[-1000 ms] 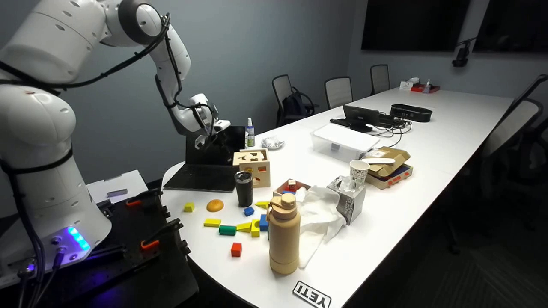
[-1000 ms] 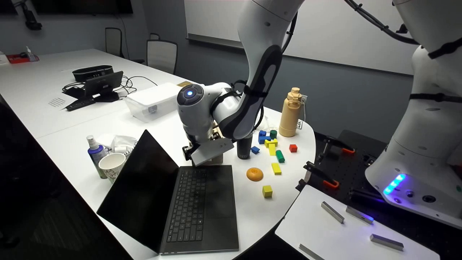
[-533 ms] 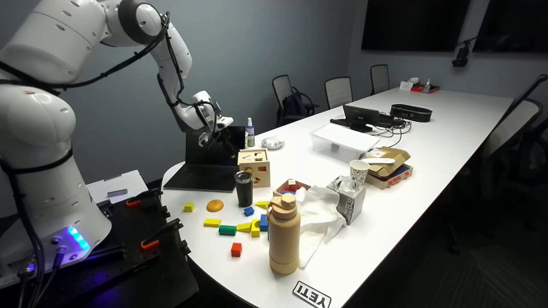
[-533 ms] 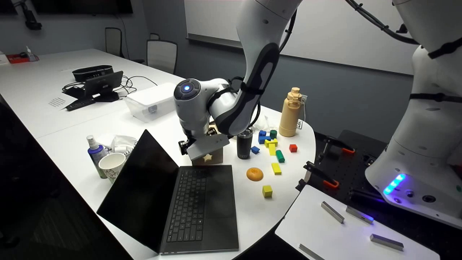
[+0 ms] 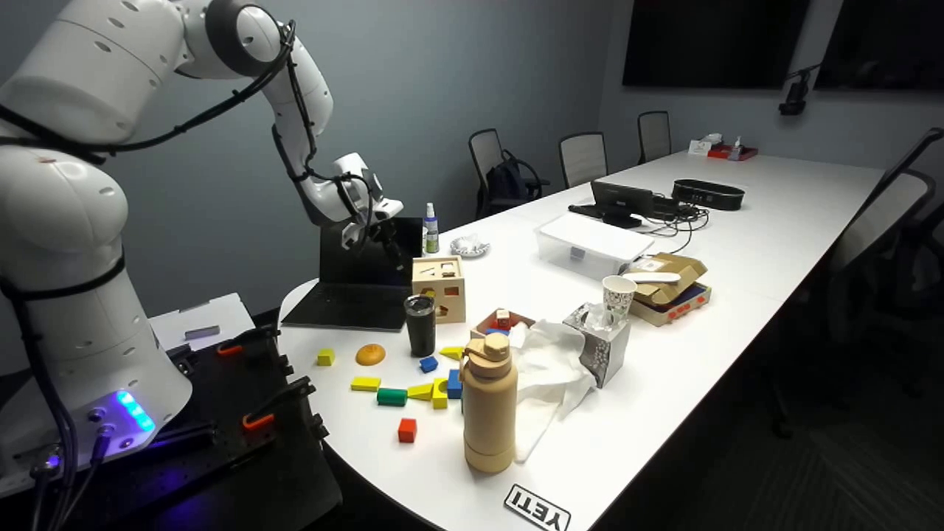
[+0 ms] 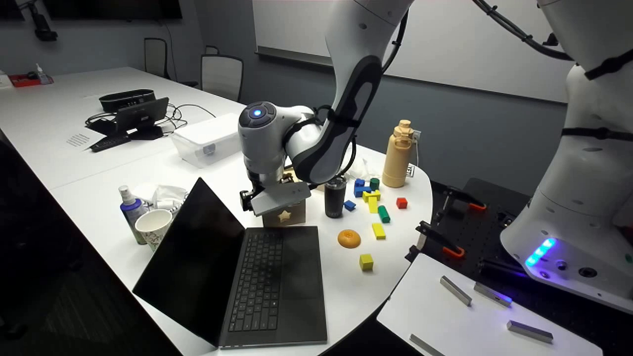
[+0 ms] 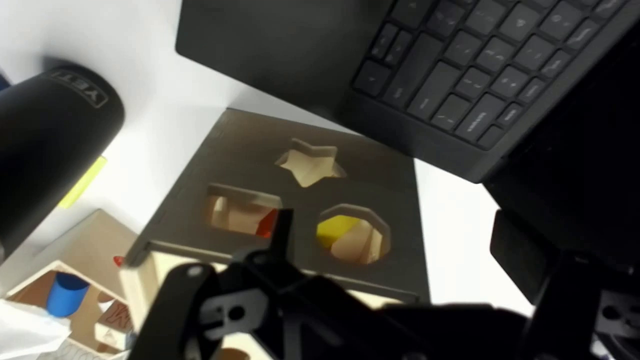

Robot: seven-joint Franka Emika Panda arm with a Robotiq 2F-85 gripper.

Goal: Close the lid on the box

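Observation:
The box is a wooden shape-sorter (image 5: pixel 448 301) with cut-out holes, standing beside an open laptop. It also shows behind the arm in an exterior view (image 6: pixel 271 219). In the wrist view its star-holed side (image 7: pixel 240 160) fills the middle. The lid (image 5: pixel 435 268) is a pale wooden panel with cut-outs, lying flat on the box top; how fully it is seated I cannot tell. My gripper (image 5: pixel 392 253) is just left of the lid, in front of the laptop screen. In the wrist view the gripper (image 7: pixel 400 245) has its fingers wide apart with nothing held. Its fingertips are hidden in an exterior view.
The black laptop (image 6: pixel 296 296) stands open close to the box, screen (image 6: pixel 193 267) raised. A black tumbler (image 5: pixel 421 328) is near the box's front. A paper cup (image 6: pixel 154 226) and spray bottle (image 6: pixel 131 212) stand behind the screen. A wooden tray (image 7: pixel 65 330) holds blocks.
The lid jutted left past the box a second ago; it has shifted right and now lies over the box top. My gripper has risen slightly.

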